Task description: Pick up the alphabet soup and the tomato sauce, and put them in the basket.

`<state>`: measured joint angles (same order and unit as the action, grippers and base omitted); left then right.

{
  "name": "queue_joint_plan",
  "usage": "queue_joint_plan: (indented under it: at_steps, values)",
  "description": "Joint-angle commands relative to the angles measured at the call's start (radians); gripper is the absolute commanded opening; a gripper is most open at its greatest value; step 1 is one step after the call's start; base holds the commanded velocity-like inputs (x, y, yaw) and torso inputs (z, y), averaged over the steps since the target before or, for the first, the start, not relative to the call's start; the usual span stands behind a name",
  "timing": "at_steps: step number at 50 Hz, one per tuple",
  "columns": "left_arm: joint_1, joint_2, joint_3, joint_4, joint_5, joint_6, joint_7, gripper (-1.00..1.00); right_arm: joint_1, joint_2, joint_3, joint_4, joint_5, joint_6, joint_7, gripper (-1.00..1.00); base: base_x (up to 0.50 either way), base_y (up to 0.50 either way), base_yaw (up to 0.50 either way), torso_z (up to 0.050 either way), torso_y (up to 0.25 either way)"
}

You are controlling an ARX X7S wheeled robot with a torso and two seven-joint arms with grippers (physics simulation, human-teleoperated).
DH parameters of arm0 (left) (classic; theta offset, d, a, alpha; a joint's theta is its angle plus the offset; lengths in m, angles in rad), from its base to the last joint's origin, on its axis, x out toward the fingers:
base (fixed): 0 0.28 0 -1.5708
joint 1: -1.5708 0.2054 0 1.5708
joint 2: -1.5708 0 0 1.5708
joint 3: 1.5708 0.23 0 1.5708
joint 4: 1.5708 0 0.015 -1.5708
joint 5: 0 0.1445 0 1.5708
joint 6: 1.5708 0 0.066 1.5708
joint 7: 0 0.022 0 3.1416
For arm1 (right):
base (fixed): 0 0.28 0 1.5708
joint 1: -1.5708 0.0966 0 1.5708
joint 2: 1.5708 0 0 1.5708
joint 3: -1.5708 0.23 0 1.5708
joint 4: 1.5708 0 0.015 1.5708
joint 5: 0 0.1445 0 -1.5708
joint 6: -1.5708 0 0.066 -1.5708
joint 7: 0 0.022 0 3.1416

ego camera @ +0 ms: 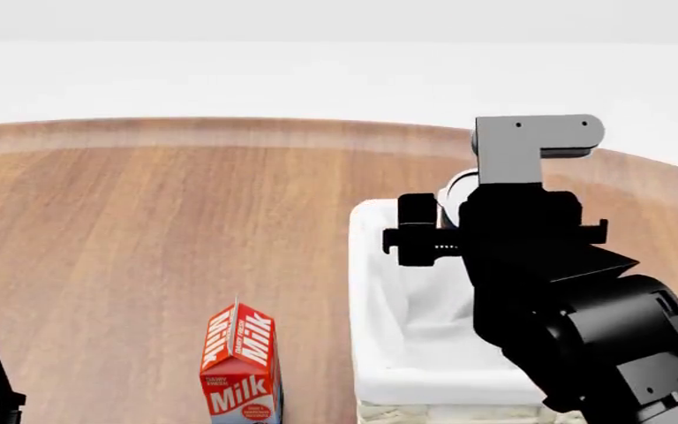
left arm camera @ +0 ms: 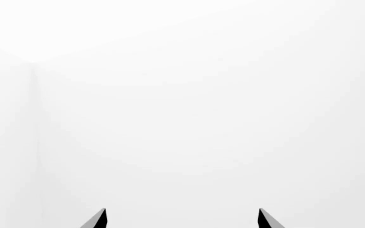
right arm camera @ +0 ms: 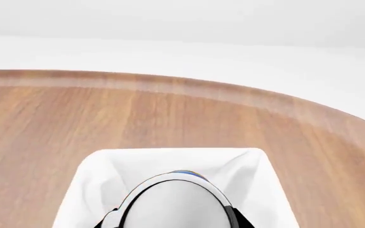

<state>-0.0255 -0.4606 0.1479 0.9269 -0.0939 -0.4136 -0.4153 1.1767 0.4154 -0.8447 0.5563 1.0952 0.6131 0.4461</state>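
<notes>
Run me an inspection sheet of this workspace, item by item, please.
Surface: round brown wooden table, grain visible.
Job's things: cylindrical alphabet soup can with silver end and blue edge, held above the rectangular cream wicker basket with white cloth lining; tomato sauce not in view.
Clutter: red and white milk carton, upright, beside the basket and apart from it.
Grippers: right gripper shut on the can; left gripper open, empty.
Cables: nothing seen.
Surroundings: plain white walls.
</notes>
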Motion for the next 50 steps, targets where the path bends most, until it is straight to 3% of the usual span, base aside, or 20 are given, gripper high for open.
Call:
queue_joint_plan:
  at_steps: [1,50]
  values:
    - [-0.002,-0.002,0.003,0.001,-0.003,-0.001,-0.001,1.0,-0.006,-0.021,-0.001,0.066,-0.068,-0.003,-0.039,-1.0,0.0,0.0,0.0,0.0,0.01]
    - [0.006,-0.008,0.011,-0.009,-0.009,0.015,-0.013,1.0,-0.049,-0.039,-0.004,0.116,-0.068,-0.026,-0.067,-1.0,0.0,0.0,0.0,0.0,0.001]
